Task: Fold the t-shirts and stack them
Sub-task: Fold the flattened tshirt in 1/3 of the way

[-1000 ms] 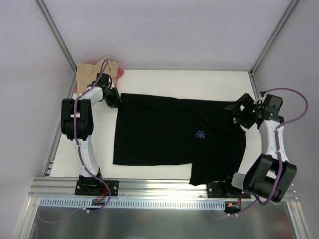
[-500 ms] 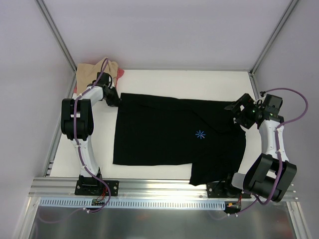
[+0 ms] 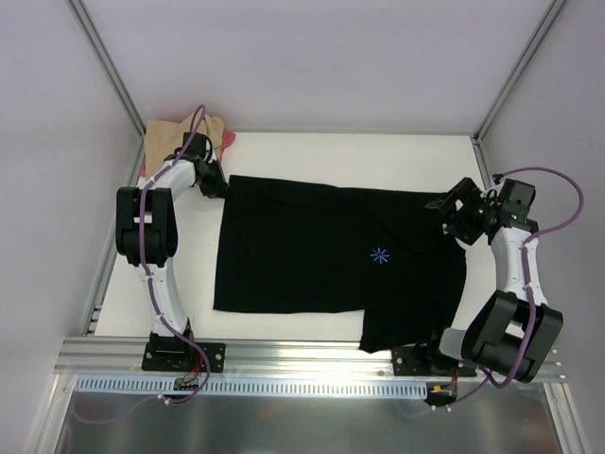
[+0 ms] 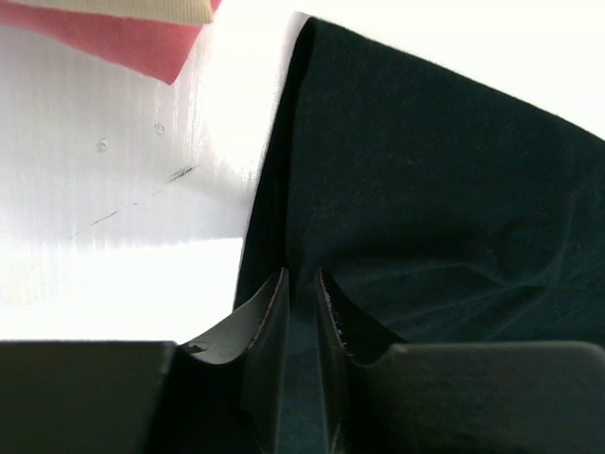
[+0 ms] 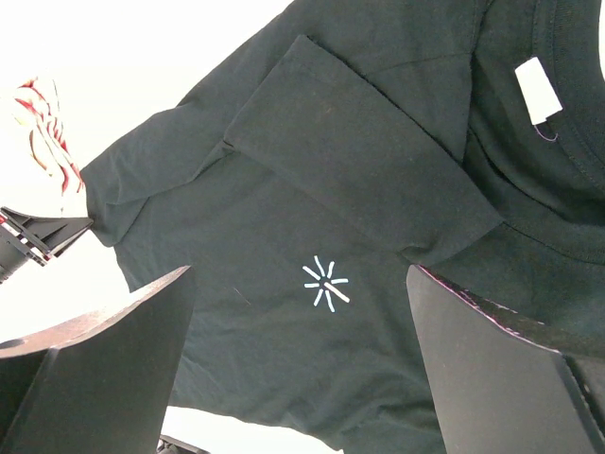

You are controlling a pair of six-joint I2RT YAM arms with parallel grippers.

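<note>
The black t-shirt (image 3: 321, 251) lies spread flat on the white table, its light-blue starburst (image 3: 380, 254) facing up. My left gripper (image 3: 214, 182) is at the shirt's far left corner, shut on the black cloth (image 4: 425, 189) between its fingers (image 4: 272, 307). My right gripper (image 3: 452, 212) hovers open above the shirt's right side near the collar. Its view shows the starburst (image 5: 325, 284) between its wide-apart fingers (image 5: 113, 359) and the white neck label (image 5: 537, 90). The tan shirt (image 3: 175, 139) and the pink-red shirt (image 3: 230, 141) lie crumpled at the far left corner, also seen in the left wrist view (image 4: 123, 40).
Metal frame posts (image 3: 106, 71) rise at the far corners beside white walls. An aluminium rail (image 3: 284, 357) carries both arm bases at the near edge. The shirt's near right part hangs close to that edge.
My left gripper has shifted slightly toward the far left with the shirt's corner, drawing that edge a little. The right arm has hardly moved.
</note>
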